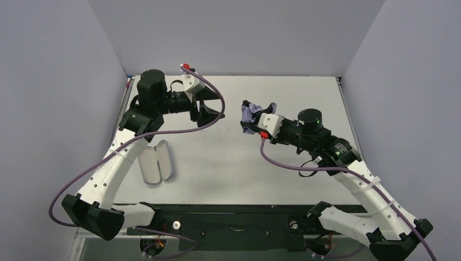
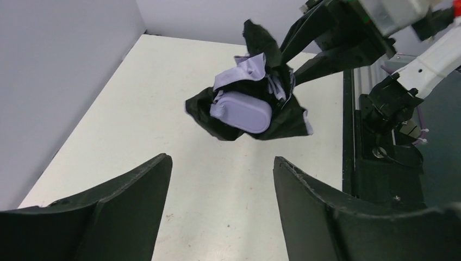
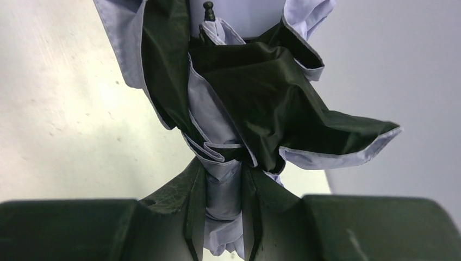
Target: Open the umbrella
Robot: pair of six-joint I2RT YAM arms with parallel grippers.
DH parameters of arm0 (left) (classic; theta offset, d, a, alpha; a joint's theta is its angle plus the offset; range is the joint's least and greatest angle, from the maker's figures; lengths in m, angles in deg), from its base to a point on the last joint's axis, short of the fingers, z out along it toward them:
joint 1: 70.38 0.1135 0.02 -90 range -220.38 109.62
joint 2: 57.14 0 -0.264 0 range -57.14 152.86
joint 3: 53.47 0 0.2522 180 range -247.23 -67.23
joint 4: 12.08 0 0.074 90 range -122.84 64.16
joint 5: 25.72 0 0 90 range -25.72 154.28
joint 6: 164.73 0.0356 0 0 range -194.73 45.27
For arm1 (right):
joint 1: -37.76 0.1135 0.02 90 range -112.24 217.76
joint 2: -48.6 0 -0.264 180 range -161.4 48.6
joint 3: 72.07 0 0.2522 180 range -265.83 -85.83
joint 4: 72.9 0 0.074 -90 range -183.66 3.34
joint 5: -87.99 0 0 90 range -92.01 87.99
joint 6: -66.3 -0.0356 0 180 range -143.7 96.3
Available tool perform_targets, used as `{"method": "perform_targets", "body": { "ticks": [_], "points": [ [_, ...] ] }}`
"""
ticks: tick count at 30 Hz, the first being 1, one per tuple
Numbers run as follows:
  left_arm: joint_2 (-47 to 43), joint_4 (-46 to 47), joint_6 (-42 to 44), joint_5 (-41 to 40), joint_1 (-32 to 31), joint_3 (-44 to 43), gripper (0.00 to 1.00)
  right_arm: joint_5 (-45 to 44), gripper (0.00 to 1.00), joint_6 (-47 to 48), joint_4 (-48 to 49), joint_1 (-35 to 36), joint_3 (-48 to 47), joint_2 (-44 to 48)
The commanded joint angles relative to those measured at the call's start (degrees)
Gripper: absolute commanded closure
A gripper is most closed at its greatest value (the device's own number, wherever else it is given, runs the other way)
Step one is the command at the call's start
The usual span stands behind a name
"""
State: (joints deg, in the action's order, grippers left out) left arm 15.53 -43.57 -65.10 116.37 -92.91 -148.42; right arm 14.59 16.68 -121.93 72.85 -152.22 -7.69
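My right gripper is pinched on the bunched folds of the compact folding umbrella of pale lavender fabric with black lining, holding it in the air above the middle of the pale desk. I judge it is held this way so that the small rounded lavender handle points left, straight at my left gripper, which stands spread wide and apart from it. That gives me a clean line to close on the handle and pull against the held folds. The umbrella is not yet open. An open whitish hard case lies on the desk at the near left, out of the way.
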Motion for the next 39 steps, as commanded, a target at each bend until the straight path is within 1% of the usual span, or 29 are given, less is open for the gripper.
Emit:
{"method": "perform_targets", "body": {
  "ticks": [1,7,9,13,20,27,29,32,36,38,39],
  "points": [
    [-0.23,-1.97,2.26,-1.95,-4.62,-3.15,0.38,-5.12,1.0,9.01,9.83,1.9,1.66,3.16],
    [0.68,-2.83,5.97,-3.71,-9.14,-3.21,0.52,-4.88,1.0,10.75,10.86,3.96,3.45,4.79],
    [1.1,-3.44,7.55,-4.39,-10.19,-3.53,0.53,-4.24,1.0,11.14,10.96,4.53,3.5,5.12],
    [2.33,-5.89,11.08,-5.63,-11.48,-4.67,0.54,-3.67,1.0,12.33,11.04,5.59,3.81,5.64],
    [2.71,-5.99,10.85,-6.16,-11.82,-4.46,0.55,-3.28,1.0,14.36,10.32,7.34,4.24,6.26],
    [2.73,-6.73,11.47,-7.53,-12.34,-3.6,0.56,-2.91,1.0,15.59,11.57,8.4,5.42,7.12],
    [3.05,-7.63,12.27,-7.92,-12.37,-3.59,0.58,-2.87,1.0,15.81,12.24,8.45,6.02,7.41],
    [3.23,-9.74,13.58,-7.37,-12.35,-3.71,0.67,-3.11,1.0,15.64,13.09,8.45,6.4,7.58],
    [3.32,-12.54,14.94,-5.73,-12.3,-3.94,0.7,-3.05,1.0,15.78,13.3,8.42,6.58,7.8],
    [3.47,-13.83,15.62,-5.15,-12.36,-4.19,0.73,-2.87,1.0,16.02,13.31,8.44,6.84,7.89],
    [3.46,-14.22,15.87,-4.85,-12.36,-4.17,0.79,-2.71,1.0,16.12,13.3,8.46,6.91,7.94]
  ]
}}
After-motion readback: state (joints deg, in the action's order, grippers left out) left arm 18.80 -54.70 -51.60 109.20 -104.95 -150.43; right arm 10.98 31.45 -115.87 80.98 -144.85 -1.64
